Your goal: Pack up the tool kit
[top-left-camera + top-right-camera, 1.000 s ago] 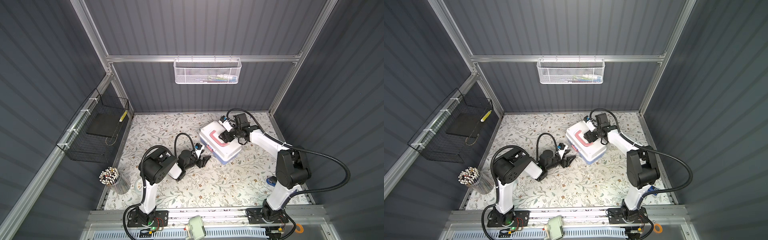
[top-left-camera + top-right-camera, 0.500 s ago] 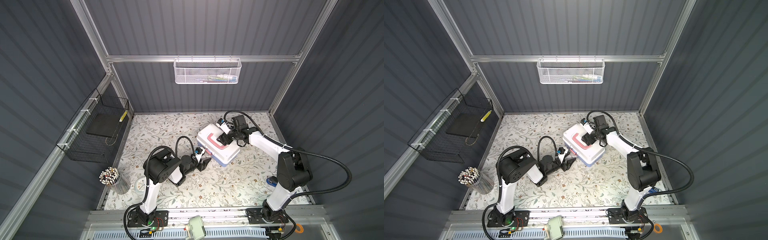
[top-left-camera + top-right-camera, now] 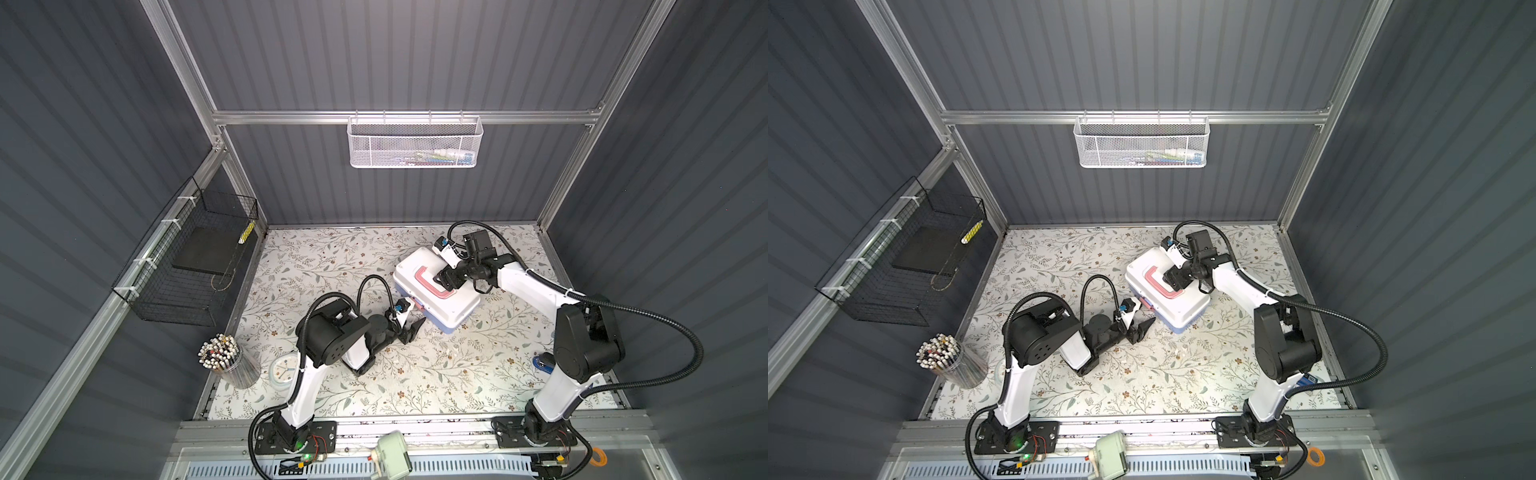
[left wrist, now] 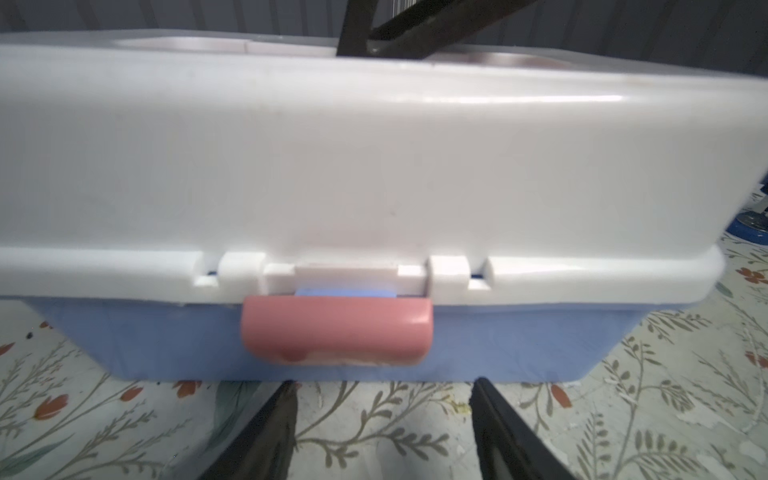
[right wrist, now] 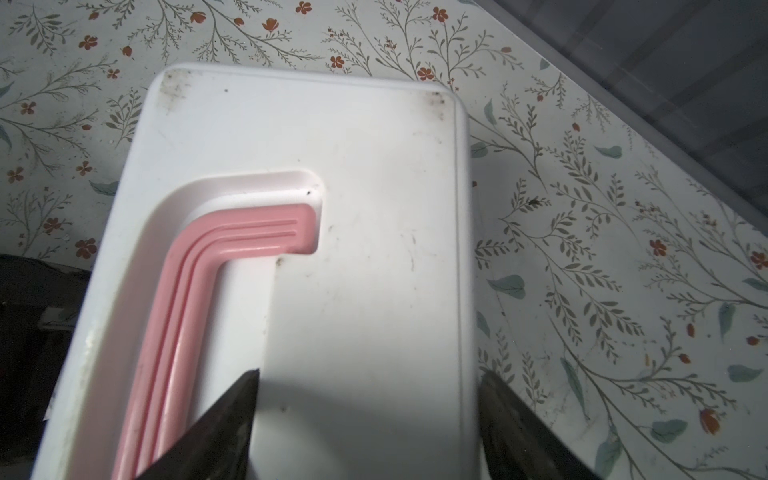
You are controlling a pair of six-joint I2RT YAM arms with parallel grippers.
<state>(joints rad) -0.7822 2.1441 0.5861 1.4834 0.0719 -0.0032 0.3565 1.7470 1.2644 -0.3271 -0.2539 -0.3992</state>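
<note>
The tool kit (image 3: 453,309) is a closed box with a white lid (image 5: 374,187) and a light blue base, standing askew at the back right of the table in both top views. Its pink handle (image 5: 187,311) lies folded in the lid's recess. My right gripper (image 3: 442,280) is closed on the lid. One finger (image 5: 232,415) is beside the handle and the other is just past the lid's rear edge. My left gripper (image 4: 384,384) is open and low on the table. It faces the pink latch (image 4: 336,332), which hangs down, just short of the base. No loose tools show.
A white mesh basket (image 3: 415,141) hangs on the back wall. A black wire basket (image 3: 195,257) hangs on the left wall. A cup of pencils (image 3: 224,361) and a small round clock (image 3: 282,370) stand front left. A blue stapler (image 3: 542,361) lies behind the right arm.
The box has slid a little to the left. My right gripper has moved with it. My left gripper has crept closer to the latch side.
</note>
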